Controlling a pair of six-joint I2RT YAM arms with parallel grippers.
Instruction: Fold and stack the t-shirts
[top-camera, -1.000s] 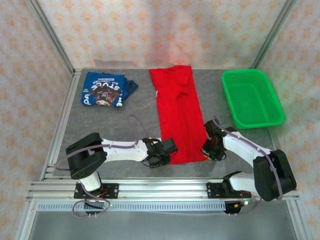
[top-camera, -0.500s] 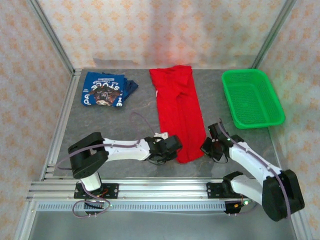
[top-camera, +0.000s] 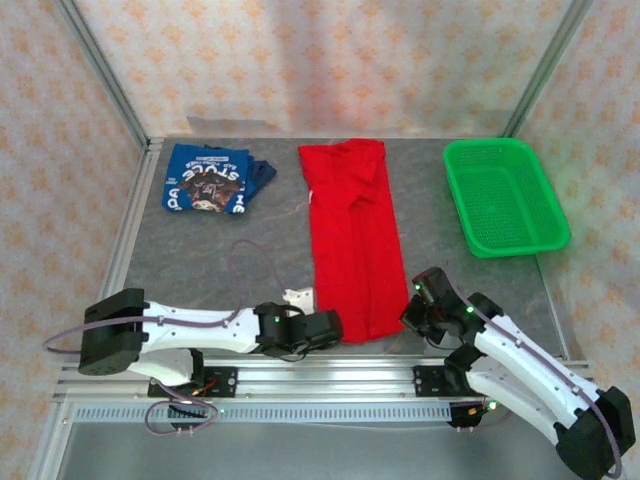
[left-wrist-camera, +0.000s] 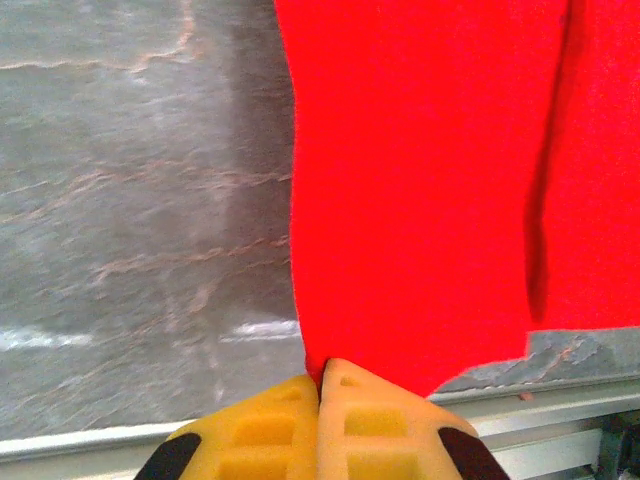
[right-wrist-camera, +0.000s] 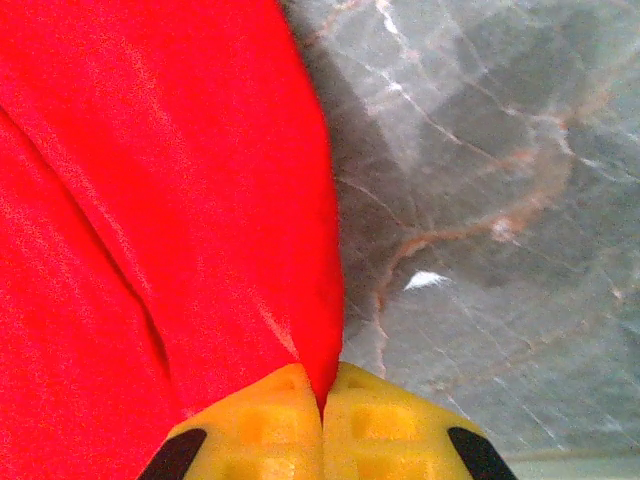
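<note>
The red t-shirt (top-camera: 350, 240) lies as a long narrow strip running from the back of the table toward me, plain side up. My left gripper (top-camera: 335, 328) is shut on its near left corner, the yellow pads (left-wrist-camera: 270, 420) pinching red cloth (left-wrist-camera: 420, 180). My right gripper (top-camera: 412, 318) is shut on the near right corner, with the red cloth (right-wrist-camera: 170, 190) caught between its pads (right-wrist-camera: 390, 425). The blue t-shirt (top-camera: 210, 180) sits folded at the back left, white lettering up.
A green mesh basket (top-camera: 505, 195) stands at the back right. The metal rail (top-camera: 330, 375) of the table's near edge runs just behind both grippers. Grey marbled tabletop (top-camera: 220, 260) lies between the two shirts.
Both grippers have drawn back toward the near edge with the red shirt's hem, stretching the strip longer. The left jaws closed on the corner during this time.
</note>
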